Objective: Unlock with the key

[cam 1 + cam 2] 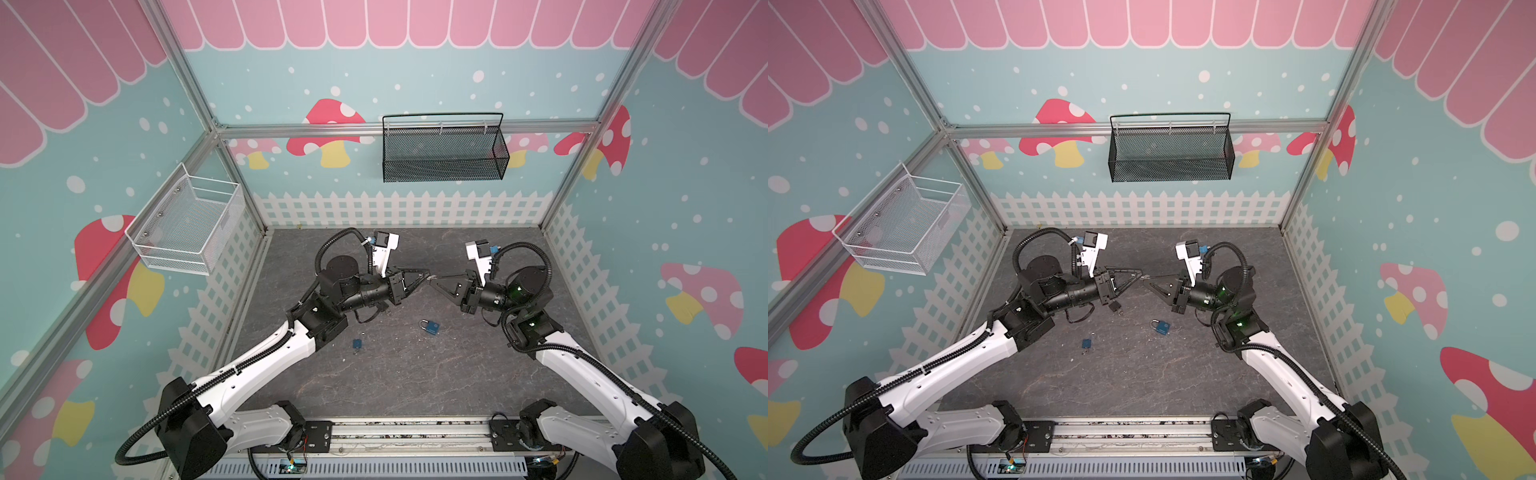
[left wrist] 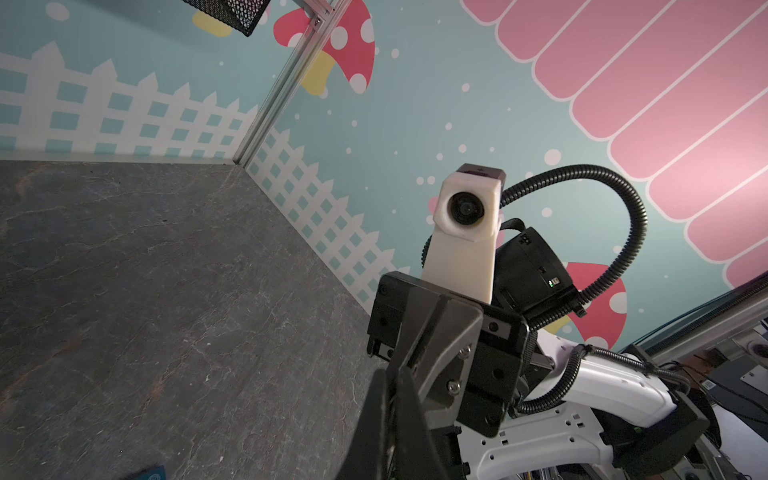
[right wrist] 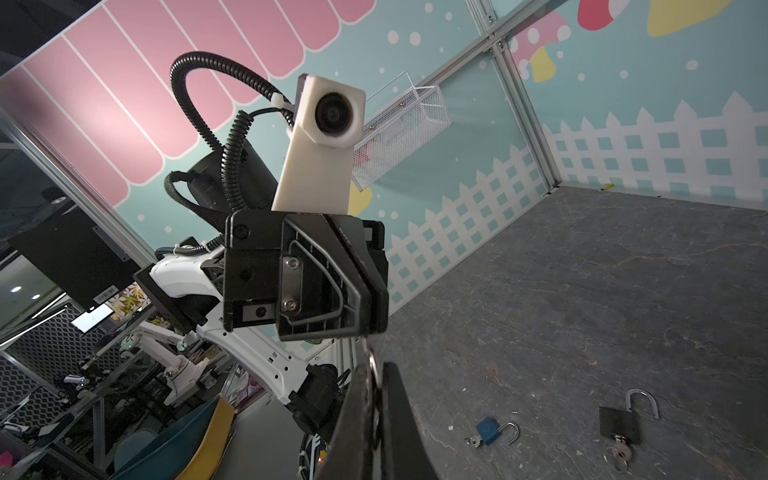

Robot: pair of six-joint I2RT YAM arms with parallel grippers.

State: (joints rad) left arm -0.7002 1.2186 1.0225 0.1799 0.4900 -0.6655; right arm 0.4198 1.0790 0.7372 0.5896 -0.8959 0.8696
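Observation:
My two grippers meet tip to tip in mid-air over the table's middle, left gripper point(image 1: 427, 275) and right gripper point(image 1: 437, 277). A small metal key point(image 1: 1145, 277) on a ring bridges them. In the right wrist view the right gripper point(image 3: 376, 368) is shut on the key's ring point(image 3: 373, 362), and the left gripper point(image 3: 365, 330) pinches the key's other end. A blue padlock point(image 1: 431, 327) with its shackle closed lies on the table below them. In the left wrist view the left gripper point(image 2: 394, 372) has its jaws nearly together.
A small blue padlock point(image 3: 490, 430) and a black padlock point(image 3: 619, 422) lie on the grey table point(image 1: 415, 374) with shackles open and keys in them. A white wire basket point(image 1: 187, 220) hangs on the left wall, a black mesh basket point(image 1: 442, 149) on the back wall.

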